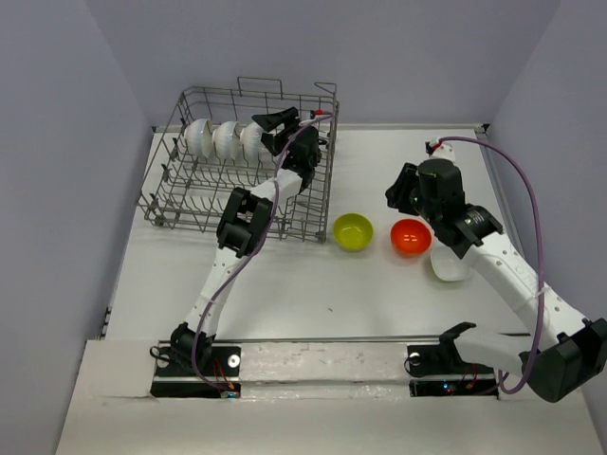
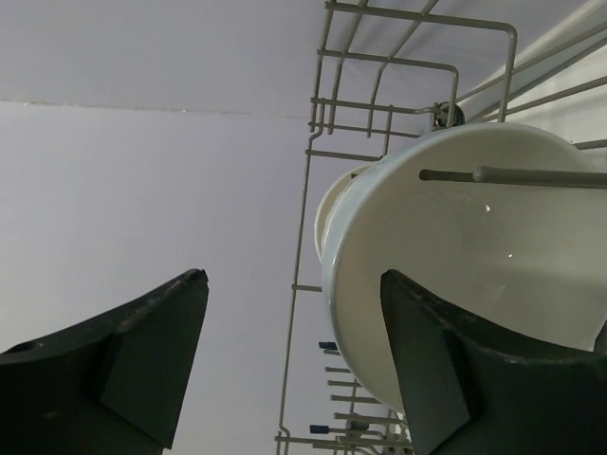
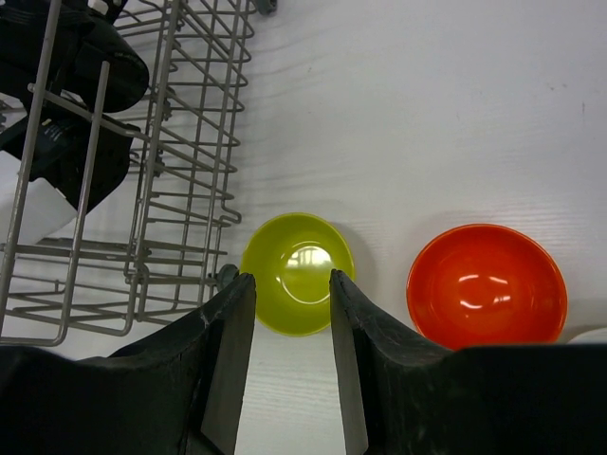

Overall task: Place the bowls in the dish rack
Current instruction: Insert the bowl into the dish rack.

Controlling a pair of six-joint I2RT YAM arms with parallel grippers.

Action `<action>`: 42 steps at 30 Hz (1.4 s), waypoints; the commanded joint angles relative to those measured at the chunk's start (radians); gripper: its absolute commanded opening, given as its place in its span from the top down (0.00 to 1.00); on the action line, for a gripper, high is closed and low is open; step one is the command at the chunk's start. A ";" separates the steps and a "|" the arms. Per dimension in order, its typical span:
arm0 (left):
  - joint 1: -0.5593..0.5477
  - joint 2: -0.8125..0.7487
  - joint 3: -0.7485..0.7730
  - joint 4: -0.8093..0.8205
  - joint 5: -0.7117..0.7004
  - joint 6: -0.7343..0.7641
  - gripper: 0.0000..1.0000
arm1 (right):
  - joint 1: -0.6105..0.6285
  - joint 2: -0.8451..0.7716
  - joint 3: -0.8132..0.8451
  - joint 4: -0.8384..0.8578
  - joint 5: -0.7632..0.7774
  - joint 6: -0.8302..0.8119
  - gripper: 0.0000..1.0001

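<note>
Nearest the arm bases, a small white round bowl (image 1: 446, 269) is sitting upright on the white table (image 1: 313, 303), partly tucked under the right arm. Just beyond it, a glossy orange round bowl (image 3: 486, 284) is resting open side up. A yellow-green round bowl (image 3: 296, 273) is sitting to its left, the two apart and not touching. The right gripper (image 3: 291, 278) is hovering above these two, pointing at a slant, more level than down. Its black fingers (image 3: 226, 365) are standing partly apart with nothing between them, and the yellow-green bowl is showing through the gap on the table below. That bowl is lying just beside the near right corner of the large grey wire dish rack (image 1: 180, 204), which is occupying the far left part of the table. The left arm is reaching over the rack's near wall, and the left gripper (image 2: 294, 280) is hanging inside at the far right end with its jaws spread wide, gripping nothing. Three white bowls (image 1: 225, 139) are standing on edge in a row among the upright tines along the rack's far side. The rightmost is sitting just beside one finger of the left gripper; whether they are touching I cannot tell
</note>
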 commanded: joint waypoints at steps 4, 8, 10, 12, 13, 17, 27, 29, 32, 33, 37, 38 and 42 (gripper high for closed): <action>-0.038 -0.071 -0.014 0.019 -0.007 -0.045 0.07 | 0.006 -0.025 -0.002 -0.003 0.026 0.007 0.57; -0.041 -0.105 -0.027 -0.001 -0.007 -0.062 0.04 | 0.006 -0.024 -0.004 -0.008 0.039 0.004 0.57; -0.041 -0.117 -0.025 -0.056 -0.001 -0.111 0.02 | 0.006 -0.025 -0.007 -0.009 0.040 0.007 0.57; -0.041 -0.136 -0.016 -0.118 0.014 -0.199 0.01 | 0.006 -0.027 -0.007 -0.011 0.043 0.008 0.57; -0.041 -0.140 -0.008 -0.153 0.020 -0.233 0.01 | 0.006 -0.028 -0.007 -0.012 0.046 0.010 0.57; -0.046 -0.163 0.024 -0.336 0.062 -0.374 0.01 | 0.006 -0.036 -0.005 -0.021 0.059 0.011 0.57; -0.044 -0.192 0.085 -0.690 0.197 -0.694 0.01 | 0.006 -0.044 -0.008 -0.035 0.074 0.018 0.57; -0.043 -0.200 0.087 -0.727 0.224 -0.733 0.01 | 0.006 -0.044 -0.008 -0.035 0.076 0.019 0.57; -0.038 -0.212 0.093 -0.775 0.270 -0.807 0.01 | 0.006 -0.042 -0.007 -0.038 0.079 0.019 0.57; -0.035 -0.218 0.091 -0.805 0.274 -0.827 0.01 | 0.006 -0.042 -0.008 -0.038 0.079 0.021 0.57; -0.020 -0.226 0.108 -0.848 0.280 -0.875 0.01 | 0.006 -0.038 -0.011 -0.037 0.080 0.024 0.57; -0.017 -0.229 0.119 -0.880 0.283 -0.913 0.01 | 0.006 -0.036 -0.011 -0.038 0.079 0.022 0.57; 0.002 -0.258 0.133 -0.942 0.336 -0.993 0.01 | 0.006 -0.025 -0.007 -0.038 0.071 0.024 0.57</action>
